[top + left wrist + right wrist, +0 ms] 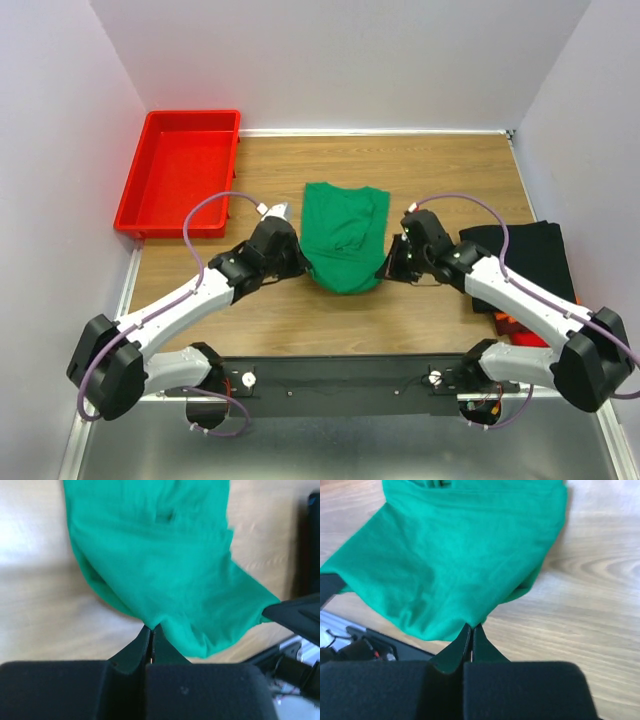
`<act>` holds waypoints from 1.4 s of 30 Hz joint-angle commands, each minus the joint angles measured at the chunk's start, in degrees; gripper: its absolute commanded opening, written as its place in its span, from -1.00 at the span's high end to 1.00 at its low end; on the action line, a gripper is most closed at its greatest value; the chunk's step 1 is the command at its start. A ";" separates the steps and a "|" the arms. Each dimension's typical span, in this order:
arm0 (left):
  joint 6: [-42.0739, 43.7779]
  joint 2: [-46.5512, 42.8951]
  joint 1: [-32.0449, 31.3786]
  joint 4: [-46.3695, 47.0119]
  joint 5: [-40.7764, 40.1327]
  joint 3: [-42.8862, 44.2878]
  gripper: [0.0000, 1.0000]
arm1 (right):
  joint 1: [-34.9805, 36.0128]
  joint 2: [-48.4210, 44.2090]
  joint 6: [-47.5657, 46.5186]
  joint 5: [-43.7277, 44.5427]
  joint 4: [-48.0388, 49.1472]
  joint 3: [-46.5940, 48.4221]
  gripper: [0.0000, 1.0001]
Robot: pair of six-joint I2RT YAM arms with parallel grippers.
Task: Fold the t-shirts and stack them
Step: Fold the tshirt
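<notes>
The bright green t-shirt (343,235) lies in the middle of the wooden table, its near part lifted between my two grippers. My left gripper (296,262) is shut on its left near edge; the wrist view shows the cloth (160,565) pinched at the fingertips (151,628). My right gripper (392,262) is shut on the right near edge; its wrist view shows the cloth (455,555) pinched at the fingertips (472,626). A folded black shirt (528,252) lies at the right edge, with an orange and red one (508,326) showing under it.
A rigid red plastic tray (180,170) stands at the back left, on the table's corner. White walls close the back and both sides. The black base rail (340,382) runs along the near edge.
</notes>
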 commanded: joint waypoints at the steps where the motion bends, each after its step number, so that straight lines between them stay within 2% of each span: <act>1: 5.64 3.05 3.57 -1.57 1.19 4.60 1.00 | -1.29 5.26 -4.73 5.28 -3.61 7.55 0.99; 5: 8.28 7.96 7.26 -0.26 5.93 9.78 1.00 | -3.84 10.53 -7.19 5.10 -3.53 13.62 0.99; 10: 10.65 13.07 9.37 0.62 7.08 14.09 1.00 | -6.13 17.81 -9.65 4.84 -3.35 18.72 0.99; 14: 9.96 16.59 9.55 2.37 9.27 12.87 1.00 | -6.13 20.64 -10.09 2.82 -2.91 17.94 0.99; 18: 8.64 18.79 9.55 5.28 12.25 6.73 1.00 | -6.13 21.35 -10.79 1.07 -2.47 13.47 0.99; 20: 8.28 18.18 9.46 5.19 13.14 4.70 1.00 | -6.13 20.30 -11.67 -0.69 -2.56 11.53 0.99; 22: 7.41 14.85 9.11 5.19 13.23 -0.82 1.00 | -6.13 17.32 -11.94 -3.50 -2.65 7.06 0.99; 28: 3.37 4.48 6.48 2.30 13.59 -8.22 1.00 | -5.51 8.80 -10.36 -8.69 -5.10 -2.88 0.99; 35: -5.67 -4.93 -4.22 -1.84 11.21 -14.37 1.00 | -2.79 -2.72 -6.67 -10.54 -9.59 -11.14 0.99; 42: -14.83 -11.79 -13.99 -4.91 10.07 -15.88 1.00 | 2.92 -12.04 -1.49 -11.16 -13.98 -13.53 0.99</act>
